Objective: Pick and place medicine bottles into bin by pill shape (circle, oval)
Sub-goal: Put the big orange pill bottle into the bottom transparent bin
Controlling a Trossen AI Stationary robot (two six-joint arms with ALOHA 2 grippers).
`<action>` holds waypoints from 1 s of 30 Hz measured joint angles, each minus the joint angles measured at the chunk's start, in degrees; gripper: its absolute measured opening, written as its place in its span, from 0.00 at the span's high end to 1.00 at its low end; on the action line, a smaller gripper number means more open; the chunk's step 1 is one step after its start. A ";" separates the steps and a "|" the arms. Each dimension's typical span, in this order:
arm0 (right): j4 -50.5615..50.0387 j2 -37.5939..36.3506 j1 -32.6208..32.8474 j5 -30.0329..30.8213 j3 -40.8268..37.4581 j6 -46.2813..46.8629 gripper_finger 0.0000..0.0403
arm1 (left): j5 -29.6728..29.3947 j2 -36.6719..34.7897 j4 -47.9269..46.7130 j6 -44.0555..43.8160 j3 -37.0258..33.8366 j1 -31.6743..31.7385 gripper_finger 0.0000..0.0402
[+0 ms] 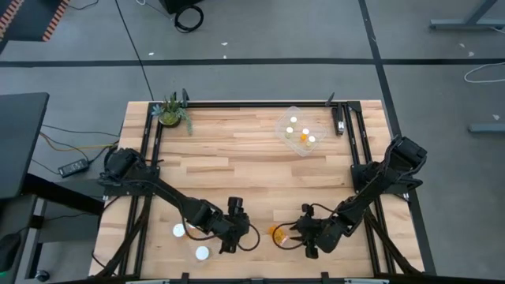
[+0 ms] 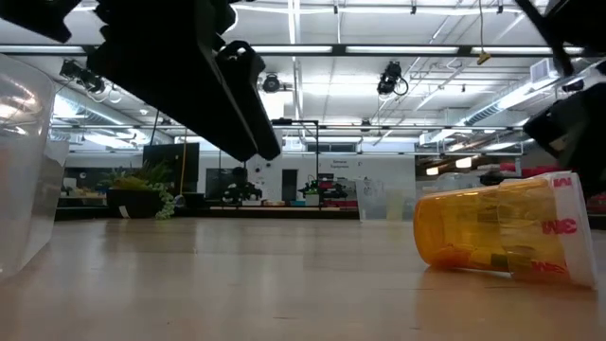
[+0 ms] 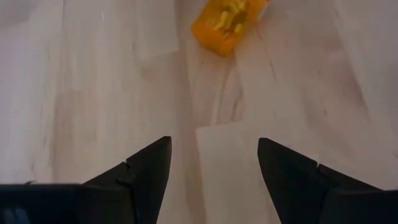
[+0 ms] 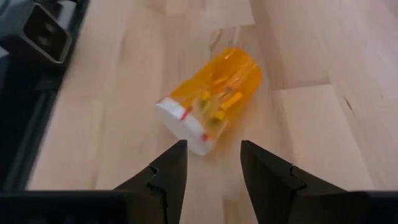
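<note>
One orange medicine bottle (image 1: 276, 234) with a white cap lies on its side on the wooden table near the front edge, between my two grippers. It also shows in the right wrist view (image 4: 214, 96), the left wrist view (image 3: 227, 22) and the low view (image 2: 502, 232). My right gripper (image 4: 213, 144) is open just short of the bottle's cap end and touches nothing. My left gripper (image 3: 214, 143) is open over bare wood, a little way from the bottle's other side. Three white-capped bottles (image 1: 179, 230) (image 1: 202, 253) stand at the near left.
A clear bin (image 1: 300, 130) holding a few white-capped bottles sits at the far right. A potted plant (image 1: 170, 113) stands at the far left corner. A clear container wall (image 2: 24, 161) shows at the low view's left edge. Black frame rails run along the table's sides.
</note>
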 joint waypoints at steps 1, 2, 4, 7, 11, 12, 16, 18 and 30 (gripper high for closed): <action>0.58 0.68 -0.43 -0.38 0.00 -0.49 0.61 | 0.02 0.11 0.40 0.07 0.00 -0.16 0.38; 0.92 1.29 -0.84 -0.51 0.00 -1.03 0.61 | 0.02 0.12 0.73 0.16 0.00 -0.26 0.37; 3.21 2.58 -1.48 -0.51 -0.02 -2.21 0.61 | -0.08 0.10 1.89 0.24 0.00 -0.42 0.38; 6.09 3.92 -2.48 -0.03 0.00 -4.24 0.61 | -0.92 0.10 3.49 2.37 0.00 -0.42 0.38; 8.48 4.53 -4.71 1.80 0.02 -7.21 0.61 | -1.56 0.06 5.65 6.05 0.02 -0.63 0.35; 8.64 4.57 -5.42 2.17 0.02 -7.99 0.61 | -1.88 0.06 6.08 6.89 0.00 -0.48 0.34; 9.71 4.59 -8.84 2.29 0.04 -10.02 0.61 | -2.28 0.04 7.42 9.05 0.02 0.45 0.31; 10.12 4.59 -10.49 1.58 0.02 -10.95 0.61 | -2.39 0.10 7.40 9.15 0.02 1.23 0.30; 11.19 4.59 -12.57 -0.51 0.09 -12.11 0.61 | -0.54 5.78 13.50 7.53 0.00 4.60 0.29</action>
